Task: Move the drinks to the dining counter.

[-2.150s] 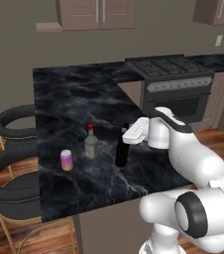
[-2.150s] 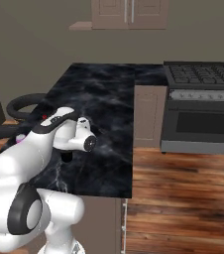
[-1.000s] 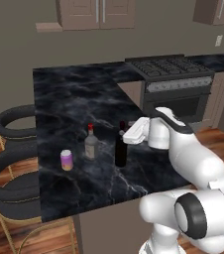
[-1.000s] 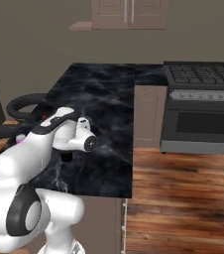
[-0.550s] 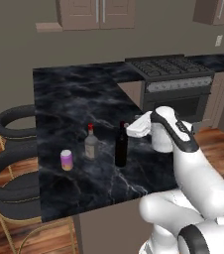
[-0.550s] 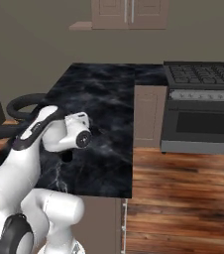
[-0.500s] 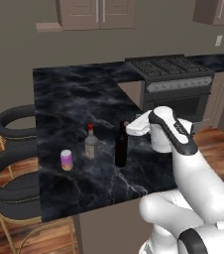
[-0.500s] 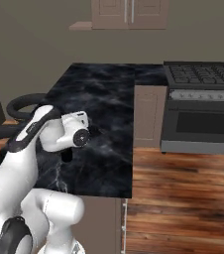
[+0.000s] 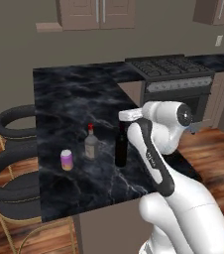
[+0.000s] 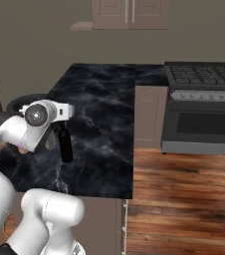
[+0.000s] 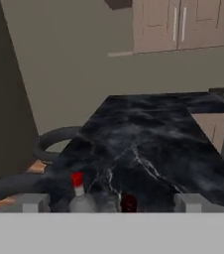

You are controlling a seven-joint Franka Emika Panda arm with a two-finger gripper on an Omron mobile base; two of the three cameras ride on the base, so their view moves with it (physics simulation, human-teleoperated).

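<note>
Three drinks stand on the dining counter; the gripper hangs released above them.

Left to right in the left base view: the pink-purple can stands nearest the stool-side edge, the red-capped bottle at its 2 o'clock, apart from it, and the wine bottle at the bottle's 3 o'clock, just beside the white arm. The gripper sits at the wine bottle's 12 o'clock, fingers spread wide, holding nothing. From the drinks toward 12 o'clock the slab lies bare to its far edge; its near edge runs close at 6 o'clock. Black stools ring the left side.
</note>
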